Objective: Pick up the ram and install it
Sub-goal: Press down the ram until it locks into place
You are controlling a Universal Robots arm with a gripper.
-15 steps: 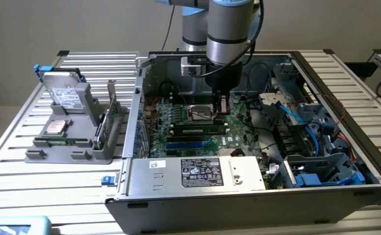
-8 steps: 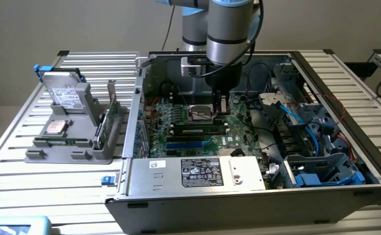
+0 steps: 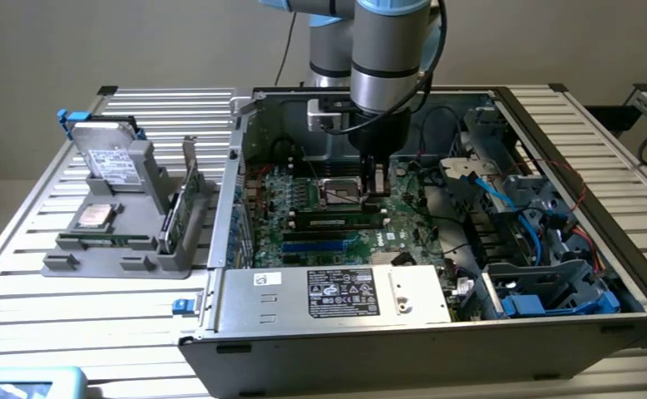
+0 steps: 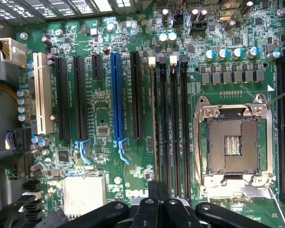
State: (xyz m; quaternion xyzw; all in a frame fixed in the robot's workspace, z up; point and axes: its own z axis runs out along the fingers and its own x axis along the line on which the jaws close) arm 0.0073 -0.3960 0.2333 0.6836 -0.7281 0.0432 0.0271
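Gripper (image 3: 377, 184), fingers drawn together with nothing visibly held between them, is hanging inside the open computer case (image 3: 590, 179), just above the motherboard (image 4: 104, 128). In the wrist view the closed fingertips (image 4: 154, 211) are pointing down at the bank of memory slots (image 4: 173, 128), which are running away from the tool beside the empty CPU socket (image 4: 235, 145); this alignment is probably letting the closed fingers bear down on the slot line.

The ram (image 3: 340, 222) is lying in the exterior view immediately in front of the gripper, as a dark stick with a pale label stretched along the slots between the socket and the blue slots nearer the camera. It is appearing seated in a slot rather than carried, though how fully it is latched cannot be told. In the wrist view a thin edge along the slot nearest the fingertips may be the same stick; this is uncertain.

Farther out from the tool, the power supply (image 3: 340, 293) is closing the near side of the case. Well apart, outside the case at the exterior view's left, a grey fixture (image 3: 124, 249) is holding a hard drive (image 3: 113, 162) and an upright green card (image 3: 185, 199), kept within the arm's reach.
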